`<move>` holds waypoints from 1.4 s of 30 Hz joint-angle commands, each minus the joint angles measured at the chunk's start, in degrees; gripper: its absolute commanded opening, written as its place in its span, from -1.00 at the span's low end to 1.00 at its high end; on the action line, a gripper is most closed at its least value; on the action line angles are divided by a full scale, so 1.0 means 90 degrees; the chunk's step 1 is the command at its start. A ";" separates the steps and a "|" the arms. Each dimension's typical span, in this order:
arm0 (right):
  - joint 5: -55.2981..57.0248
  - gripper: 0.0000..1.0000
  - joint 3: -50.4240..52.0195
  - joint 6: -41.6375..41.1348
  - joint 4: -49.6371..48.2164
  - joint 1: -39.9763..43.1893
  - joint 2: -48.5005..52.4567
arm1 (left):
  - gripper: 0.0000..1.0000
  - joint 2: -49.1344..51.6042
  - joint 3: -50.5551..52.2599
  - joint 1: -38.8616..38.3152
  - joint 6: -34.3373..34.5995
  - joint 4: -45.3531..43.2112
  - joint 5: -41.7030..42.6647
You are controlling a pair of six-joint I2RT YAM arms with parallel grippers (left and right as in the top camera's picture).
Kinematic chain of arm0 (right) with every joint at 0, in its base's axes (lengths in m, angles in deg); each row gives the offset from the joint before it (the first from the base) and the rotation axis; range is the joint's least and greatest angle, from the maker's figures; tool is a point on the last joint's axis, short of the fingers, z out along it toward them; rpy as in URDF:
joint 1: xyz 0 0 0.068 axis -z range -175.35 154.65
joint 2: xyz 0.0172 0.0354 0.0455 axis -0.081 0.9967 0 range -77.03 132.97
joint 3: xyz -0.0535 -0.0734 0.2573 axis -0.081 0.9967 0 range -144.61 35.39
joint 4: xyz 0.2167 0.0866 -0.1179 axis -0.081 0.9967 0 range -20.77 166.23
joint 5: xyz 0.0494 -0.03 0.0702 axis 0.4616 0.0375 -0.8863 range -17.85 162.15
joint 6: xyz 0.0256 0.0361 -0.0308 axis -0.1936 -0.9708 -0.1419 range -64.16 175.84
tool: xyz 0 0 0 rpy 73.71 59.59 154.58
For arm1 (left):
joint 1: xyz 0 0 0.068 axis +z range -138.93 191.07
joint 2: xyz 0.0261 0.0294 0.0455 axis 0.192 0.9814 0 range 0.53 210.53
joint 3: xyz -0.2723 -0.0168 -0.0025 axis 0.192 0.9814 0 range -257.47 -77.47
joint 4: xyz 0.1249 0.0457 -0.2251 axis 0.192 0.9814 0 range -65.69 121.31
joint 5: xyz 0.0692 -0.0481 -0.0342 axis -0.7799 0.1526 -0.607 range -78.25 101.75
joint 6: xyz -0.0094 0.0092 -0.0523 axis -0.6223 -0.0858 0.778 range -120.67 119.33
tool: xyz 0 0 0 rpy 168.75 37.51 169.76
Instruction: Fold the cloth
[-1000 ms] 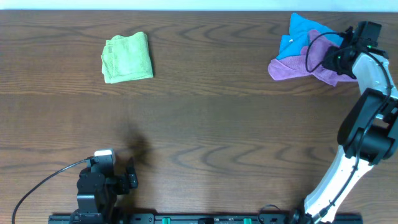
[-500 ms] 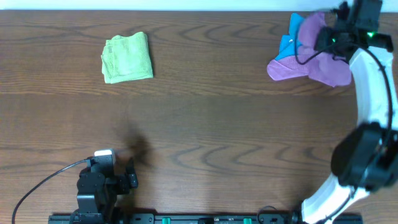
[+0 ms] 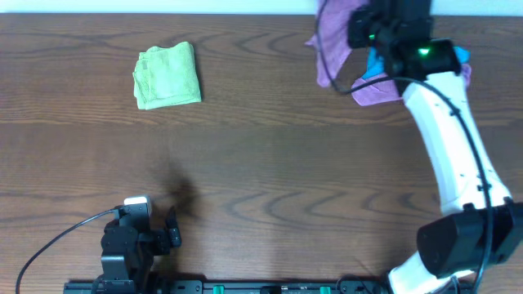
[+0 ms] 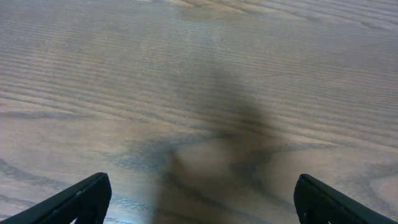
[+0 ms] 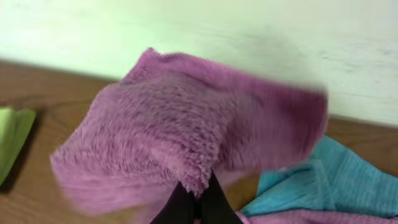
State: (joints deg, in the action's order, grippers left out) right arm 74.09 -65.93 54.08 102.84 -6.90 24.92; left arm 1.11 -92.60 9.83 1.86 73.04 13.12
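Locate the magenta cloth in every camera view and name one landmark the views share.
Overhead: the magenta cloth at top right, raised above the far edge of the table.
Left wrist: not in it; only table wood.
Right wrist: fills the centre, pinched in the shut right gripper.
Shared landmark: the green cloth, upper left overhead, left edge in the right wrist view.

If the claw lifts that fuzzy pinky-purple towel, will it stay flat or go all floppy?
Probably floppy: pinched in the right claw, the cloth droops and bunches around the grip instead of holding a shape. It looks light too, since one small pinch seems to carry it. Its fluffy surface likely gives good grip, so slipping out seems unlikely.
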 commanded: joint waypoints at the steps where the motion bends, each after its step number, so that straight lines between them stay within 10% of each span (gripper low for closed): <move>1: 0.0493 -0.97 -0.0049 0.0206 0.0296 -0.0342 0.0284 | 0.91 -0.0039 0.0102 -0.0017 -0.0073 0.0364 0.0041; 23: 0.0619 -0.97 0.0313 -0.0831 0.0151 -0.1367 0.1413 | 0.90 -0.0039 0.0100 -0.0015 -0.0070 0.0364 0.0039; 24: 0.0619 -0.90 0.0418 -0.0852 0.0306 -0.1445 0.1413 | 0.90 -0.0039 0.0102 -0.0015 -0.0070 0.0364 0.0039; 27: 0.0617 0.20 0.0882 -0.0925 0.0731 -0.1661 0.1413 | 0.90 -0.0039 0.0100 -0.0017 -0.0073 0.0364 0.0041; 32: 0.0571 0.89 0.1200 -0.1712 0.1435 -0.1797 0.1302 | 0.90 -0.0039 0.0100 -0.0015 -0.0073 0.0364 0.0039; 42: 0.0126 0.87 0.1217 -0.1848 0.1297 -0.1773 0.0816 | 0.90 -0.0039 0.0102 -0.0017 -0.0073 0.0364 0.0041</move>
State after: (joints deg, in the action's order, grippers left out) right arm 76.34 -54.84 39.24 113.09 -23.01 33.22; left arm 1.11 -92.60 9.83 1.86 73.04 13.14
